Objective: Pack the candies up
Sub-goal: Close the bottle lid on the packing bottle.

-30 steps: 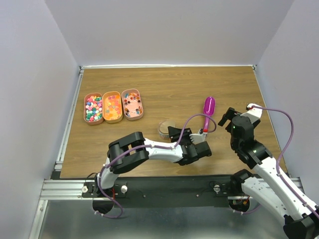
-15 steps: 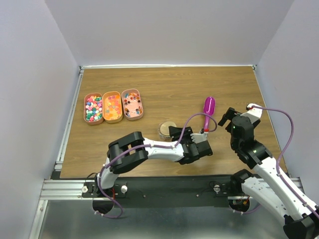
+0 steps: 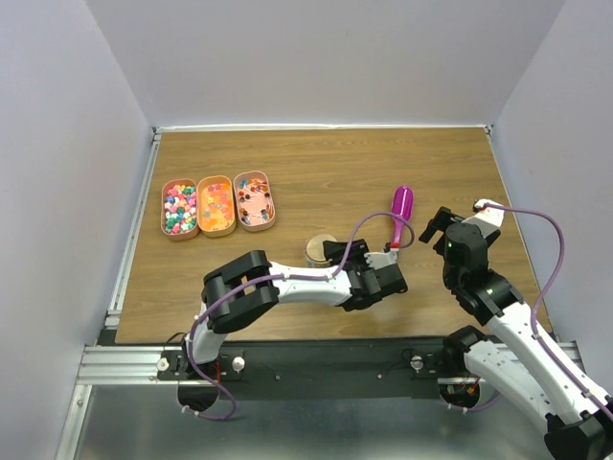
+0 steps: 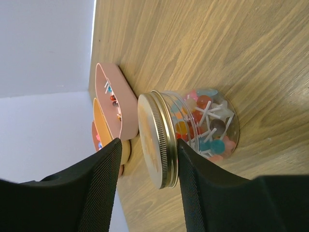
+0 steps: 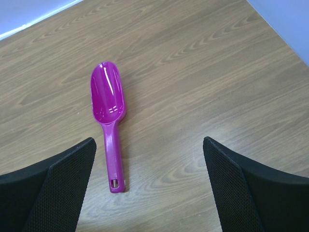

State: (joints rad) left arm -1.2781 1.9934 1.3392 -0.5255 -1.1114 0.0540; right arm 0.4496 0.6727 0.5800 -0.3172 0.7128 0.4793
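L end effector (image 4: 148, 145) spread, clear gold-lidded glass jar (image 4: 164, 128) between its fingers, 6 o'clock on desk (image 3: 335, 163). Tiny multicoloured candies (image 3: 180, 209) in jar & peach oblong trays (image 3: 162, 213), 10 o'clock. R end effector (image 5: 148, 145) spread wide over magenta plastic scoop (image 5: 108, 108).

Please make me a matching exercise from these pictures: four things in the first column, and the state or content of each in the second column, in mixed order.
Column one
1. scoop
2. jar
3. middle tray
4. right claw

Column two
A. closed with a metal lid
B. wide open, holding nothing
C. magenta, lying flat
D. full of orange candies

Pairs: 1-C, 2-A, 3-D, 4-B
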